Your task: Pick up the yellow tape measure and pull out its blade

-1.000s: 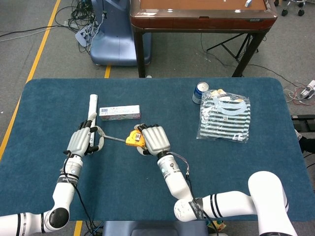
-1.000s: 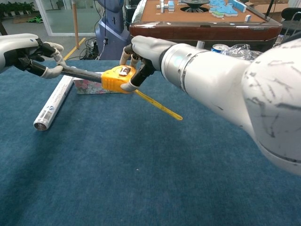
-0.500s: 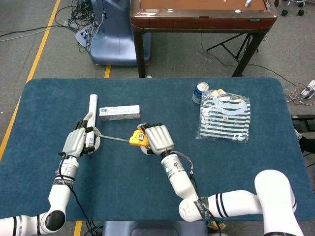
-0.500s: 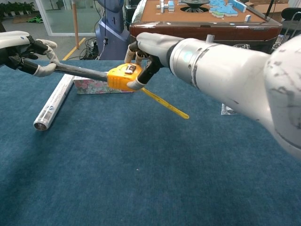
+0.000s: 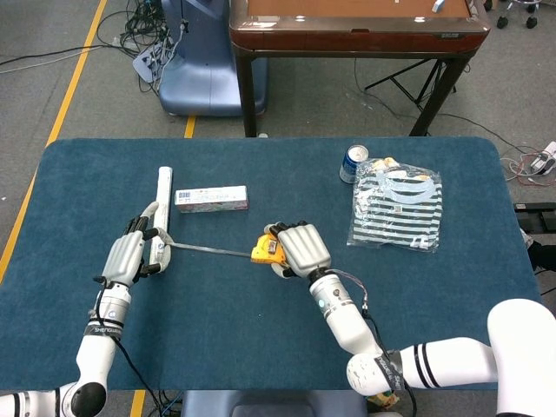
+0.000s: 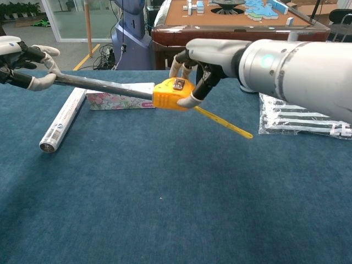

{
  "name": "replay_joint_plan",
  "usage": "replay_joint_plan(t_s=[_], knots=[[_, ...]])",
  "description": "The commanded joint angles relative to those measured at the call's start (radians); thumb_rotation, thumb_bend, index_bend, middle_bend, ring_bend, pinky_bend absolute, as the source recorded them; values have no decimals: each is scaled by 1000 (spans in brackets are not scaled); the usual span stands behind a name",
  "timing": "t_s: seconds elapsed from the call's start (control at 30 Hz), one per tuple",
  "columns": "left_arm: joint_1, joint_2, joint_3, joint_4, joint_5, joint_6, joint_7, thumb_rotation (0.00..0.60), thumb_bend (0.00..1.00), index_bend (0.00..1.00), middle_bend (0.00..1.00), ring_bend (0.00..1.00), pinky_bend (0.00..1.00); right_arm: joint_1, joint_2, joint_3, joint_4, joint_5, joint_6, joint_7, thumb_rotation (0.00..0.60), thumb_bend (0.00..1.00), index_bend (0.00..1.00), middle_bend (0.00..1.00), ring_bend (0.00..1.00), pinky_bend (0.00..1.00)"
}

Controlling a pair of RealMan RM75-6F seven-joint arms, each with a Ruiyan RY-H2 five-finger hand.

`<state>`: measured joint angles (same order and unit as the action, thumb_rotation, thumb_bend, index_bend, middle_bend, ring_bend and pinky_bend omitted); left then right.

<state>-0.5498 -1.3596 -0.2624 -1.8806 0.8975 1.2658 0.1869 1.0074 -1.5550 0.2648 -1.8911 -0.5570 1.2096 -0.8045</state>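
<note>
My right hand grips the yellow tape measure above the blue table, fingers wrapped over its top. A yellow strap dangles from the case. The grey blade runs out of the case to the left, taut and nearly level. My left hand pinches the blade's end between thumb and fingers, near the table's left side.
A silver tube and a flowered flat box lie behind the blade. A drink can and a bagged striped shirt sit at the right. A brown table stands beyond the far edge.
My hands have moved apart: the right hand carried the tape measure to the right, the left drew back to the left. The blade between them is longer now.
</note>
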Motion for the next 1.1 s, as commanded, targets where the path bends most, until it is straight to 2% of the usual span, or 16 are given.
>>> replay_joint_plan(t_s=[0.03, 0.67, 1.1], knots=[[17, 7, 12, 4, 27, 5, -19, 600, 501, 573, 42, 0, 0, -43, 41, -42, -32, -55, 2, 44, 600, 614, 475, 499, 373, 287], [136, 84, 56, 41, 150, 42, -152, 600, 501, 575, 48, 0, 0, -265, 198, -216, -74, -334, 18, 276, 600, 614, 476, 499, 377, 287], [174, 99, 53, 59, 166, 37, -196, 600, 501, 575, 48, 0, 0, -302, 187, -214, -62, -388, -5, 289, 600, 615, 479, 501, 379, 287]])
